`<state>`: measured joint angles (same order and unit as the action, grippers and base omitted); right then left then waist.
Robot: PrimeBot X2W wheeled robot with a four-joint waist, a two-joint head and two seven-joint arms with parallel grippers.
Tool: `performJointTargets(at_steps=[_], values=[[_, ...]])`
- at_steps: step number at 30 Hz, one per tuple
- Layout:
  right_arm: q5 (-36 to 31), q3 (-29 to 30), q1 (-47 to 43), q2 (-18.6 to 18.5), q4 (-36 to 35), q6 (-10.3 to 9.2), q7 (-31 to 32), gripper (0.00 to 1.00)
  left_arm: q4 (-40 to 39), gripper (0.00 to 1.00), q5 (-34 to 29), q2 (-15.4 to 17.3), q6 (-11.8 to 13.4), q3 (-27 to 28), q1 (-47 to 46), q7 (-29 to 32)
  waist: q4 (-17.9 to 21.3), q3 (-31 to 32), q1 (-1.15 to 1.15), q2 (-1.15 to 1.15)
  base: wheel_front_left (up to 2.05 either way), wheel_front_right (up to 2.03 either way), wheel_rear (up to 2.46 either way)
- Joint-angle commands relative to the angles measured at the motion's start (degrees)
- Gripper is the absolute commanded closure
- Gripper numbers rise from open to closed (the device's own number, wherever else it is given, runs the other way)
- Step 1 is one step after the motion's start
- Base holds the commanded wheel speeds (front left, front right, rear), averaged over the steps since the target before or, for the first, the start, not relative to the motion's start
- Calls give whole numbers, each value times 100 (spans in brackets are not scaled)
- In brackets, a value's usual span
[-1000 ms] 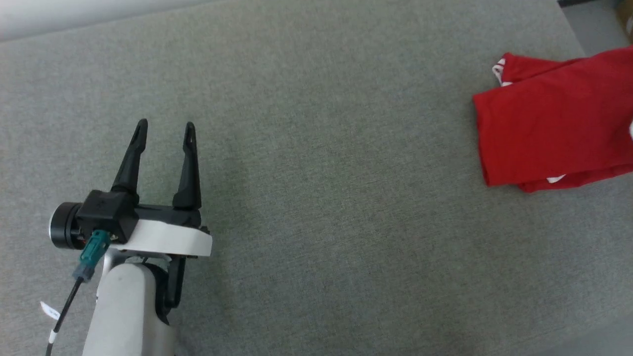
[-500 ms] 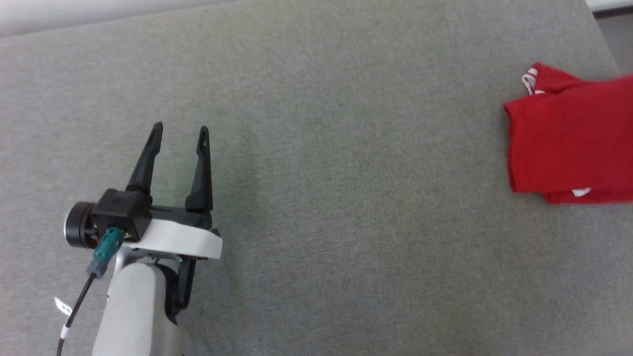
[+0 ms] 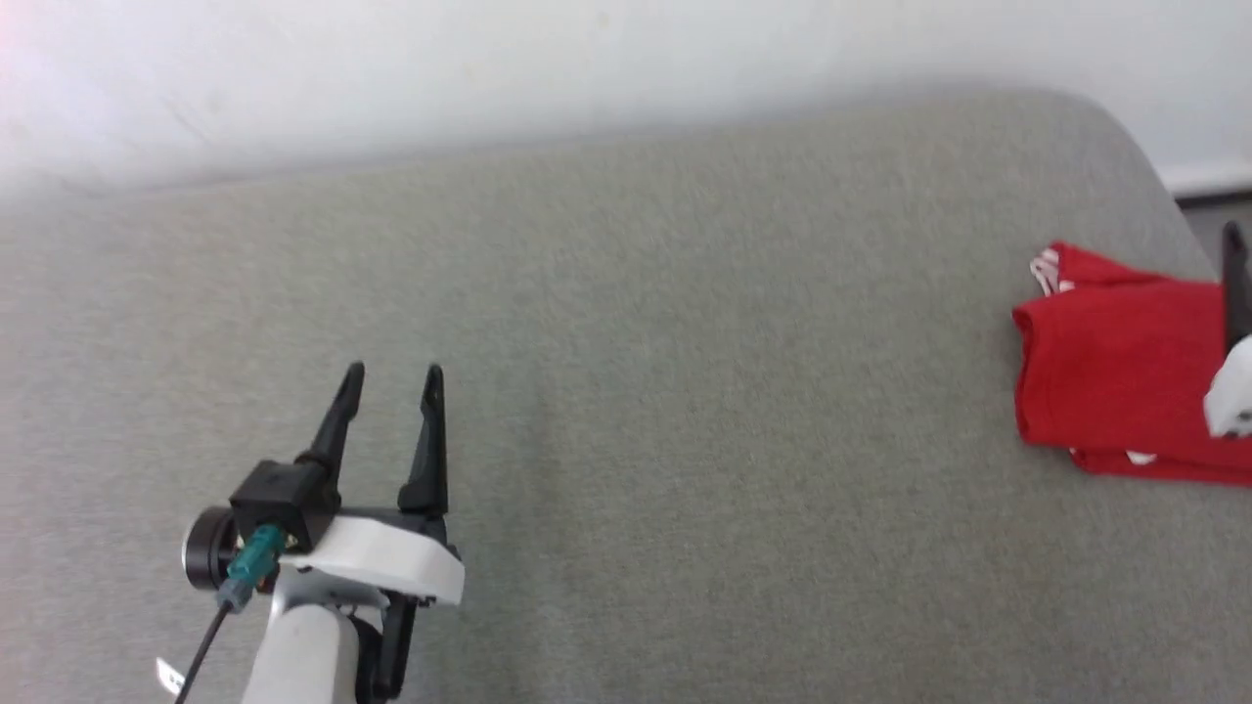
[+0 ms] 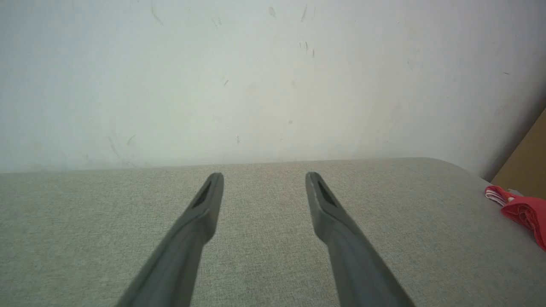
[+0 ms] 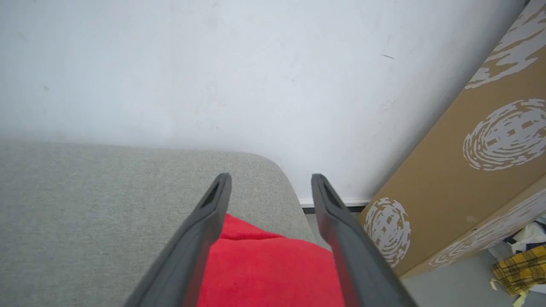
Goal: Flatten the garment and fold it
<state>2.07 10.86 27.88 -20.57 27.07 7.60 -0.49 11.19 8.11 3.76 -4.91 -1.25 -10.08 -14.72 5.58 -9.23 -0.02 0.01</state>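
Observation:
The garment (image 3: 1115, 381) is a red shirt lying folded in a compact stack near the right end of the grey surface, with a bit of striped trim at its far left corner. It also appears as a red edge (image 4: 522, 211) in the left wrist view. My right gripper (image 5: 271, 176) hovers open well above the garment (image 5: 273, 273), with nothing between its fingers; one dark finger (image 3: 1236, 293) shows at the head view's right edge. My left gripper (image 3: 393, 372) stands open and empty far to the left, over bare grey fabric (image 4: 265, 175).
The grey padded surface (image 3: 685, 411) ends in a rounded far right corner against a white wall (image 3: 587, 68). Beyond that end stands a brown printed cardboard box (image 5: 469, 170), with yellow plaid cloth (image 5: 516, 266) on the floor beside it.
The head camera has tilted up, so the wall now shows. A finger and the white body of my right gripper have come into view over the garment. The left gripper stays open.

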Motion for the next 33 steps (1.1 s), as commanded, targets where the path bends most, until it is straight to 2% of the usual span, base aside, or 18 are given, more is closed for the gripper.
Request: performJointTargets(at_steps=[1,8,13,20,25,33], values=[[100,64,-321,217,-363,-11,-143,0,36,0,80,-25,46,-14,111,-28,-424,564,2,-1,0,0,0],[293,-33,-1544,1077,-1746,-11,-418,0,184,0,289,-54,39,-37,380,-28,-673,936,2,-1,0,0,0],[328,-348,-2199,1496,-2275,-11,-574,0,179,0,249,-60,75,-29,542,-28,-807,1089,2,-1,0,0,0],[371,-625,-2736,1719,-2431,-11,-747,0,233,0,246,-69,47,-82,719,-28,-991,1235,2,-1,0,0,0],[268,-631,-2960,1759,-2480,-11,-808,0,278,0,252,-74,41,-133,772,-28,-1073,1282,2,-1,0,0,0],[493,-662,-3194,1768,-2453,-11,-857,0,309,0,286,-81,63,-201,854,-28,-1133,1295,2,-1,0,0,0]])
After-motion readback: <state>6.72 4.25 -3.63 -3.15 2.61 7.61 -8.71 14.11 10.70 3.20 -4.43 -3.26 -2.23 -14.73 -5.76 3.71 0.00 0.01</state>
